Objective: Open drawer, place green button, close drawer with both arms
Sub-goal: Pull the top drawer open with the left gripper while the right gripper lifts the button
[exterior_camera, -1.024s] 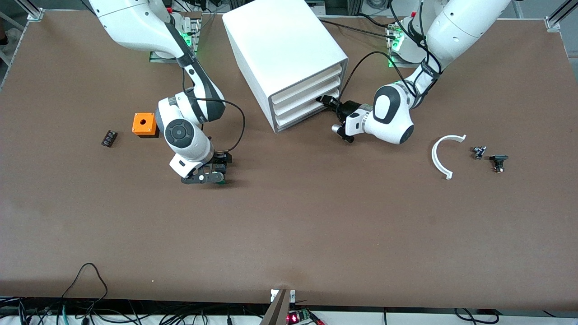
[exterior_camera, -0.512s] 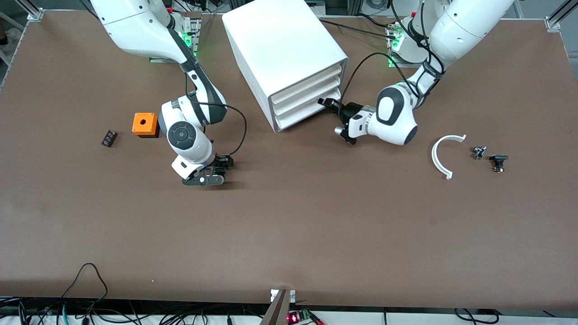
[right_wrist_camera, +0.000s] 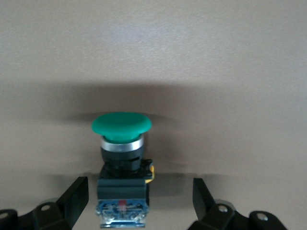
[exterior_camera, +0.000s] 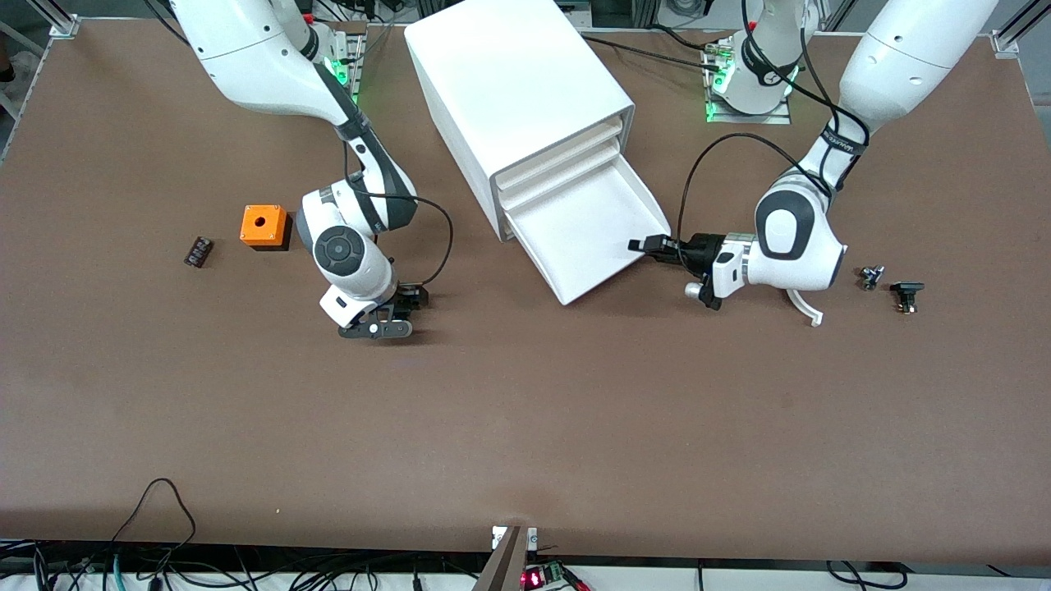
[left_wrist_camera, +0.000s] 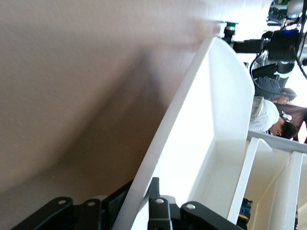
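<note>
The drawer, lowest of 3 in the cabinet at the upper middle of the front view, stands pulled out, its tray bare. The left gripper is clamped on the drawer's front wall at the corner toward the left arm's end of the table; the left wrist view shows its jaws pinching that wall. The step in hand appears to be the pick-up. The right gripper sits low on the table in the middle of the front view, toward the right arm's end, nearer the front camera than the cabinet. It is spread wide, and its 2 fingers straddle the button without touching it. The button lies on the table between them, green cap pointing away from the wrist, black body at the bottom centre of the right wrist view. To grip well, the fingers should probably close on the blocky black body, not on the rounded cap, which may slip. The body sits a little nearer 1 finger, so that finger may nudge it first; a slow, level squeeze should keep it from twisting. A straight lift should come before any swing toward the drawer. The left arm would do best to hold the drawer out, and the right arm's path should pass over the drawer's wall, not across the left gripper.
</note>
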Available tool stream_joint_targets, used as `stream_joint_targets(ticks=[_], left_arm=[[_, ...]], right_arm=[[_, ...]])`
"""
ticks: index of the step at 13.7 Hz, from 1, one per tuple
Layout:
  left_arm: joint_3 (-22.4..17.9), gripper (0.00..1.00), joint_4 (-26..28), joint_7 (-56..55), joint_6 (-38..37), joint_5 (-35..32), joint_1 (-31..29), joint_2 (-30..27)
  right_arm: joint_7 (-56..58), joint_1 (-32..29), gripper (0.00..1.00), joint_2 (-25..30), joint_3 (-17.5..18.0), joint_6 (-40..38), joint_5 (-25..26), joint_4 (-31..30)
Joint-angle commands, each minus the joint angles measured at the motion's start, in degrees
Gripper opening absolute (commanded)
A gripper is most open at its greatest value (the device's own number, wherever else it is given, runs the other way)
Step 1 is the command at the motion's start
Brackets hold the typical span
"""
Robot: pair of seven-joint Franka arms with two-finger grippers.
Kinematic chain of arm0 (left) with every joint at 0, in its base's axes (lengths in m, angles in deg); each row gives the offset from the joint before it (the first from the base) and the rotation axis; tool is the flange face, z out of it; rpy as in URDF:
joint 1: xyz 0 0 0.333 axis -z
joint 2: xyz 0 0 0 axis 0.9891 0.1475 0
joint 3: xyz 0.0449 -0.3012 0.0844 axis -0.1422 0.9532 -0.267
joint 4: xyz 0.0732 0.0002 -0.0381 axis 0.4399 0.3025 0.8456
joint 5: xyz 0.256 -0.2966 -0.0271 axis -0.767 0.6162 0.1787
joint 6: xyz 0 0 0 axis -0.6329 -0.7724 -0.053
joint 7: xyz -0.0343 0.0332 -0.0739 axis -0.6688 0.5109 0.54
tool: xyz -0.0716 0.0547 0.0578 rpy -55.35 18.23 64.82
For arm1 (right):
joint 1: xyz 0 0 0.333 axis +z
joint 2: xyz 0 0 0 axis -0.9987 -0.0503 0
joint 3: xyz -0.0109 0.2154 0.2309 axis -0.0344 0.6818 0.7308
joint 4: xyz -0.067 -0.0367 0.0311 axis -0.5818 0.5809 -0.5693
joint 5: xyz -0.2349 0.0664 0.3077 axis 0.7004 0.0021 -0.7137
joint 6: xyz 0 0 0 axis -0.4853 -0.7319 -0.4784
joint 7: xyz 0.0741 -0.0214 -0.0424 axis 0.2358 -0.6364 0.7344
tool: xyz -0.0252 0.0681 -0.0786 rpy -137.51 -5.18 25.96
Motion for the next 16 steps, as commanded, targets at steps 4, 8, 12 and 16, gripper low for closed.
stream_joint_targets(ticks=[4,8,12,16], left_arm=[[-0.6,1.00,1.7,-1.8,2.5,0.3,-6.4,-8.0],[-0.5,1.00,0.7,-1.2,4.2,0.3,-8.5,-13.8],[-1.0,1.00,-4.4,-1.8,3.7,-19.4,-10.2,-22.1],[-6.8,1.00,-18.8,-2.2,-11.3,-39.8,-9.7,-25.6]], right_arm=[[-0.3,1.1,0.54,-0.3,-0.2,1.1,-0.4,0.0],[0.6,1.1,0.41,-0.2,-0.2,1.0,-0.1,1.0],[1.0,1.0,0.39,1.1,-0.3,0.6,0.0,2.7],[2.0,0.9,0.39,3.4,-0.6,-1.6,0.3,5.1]])
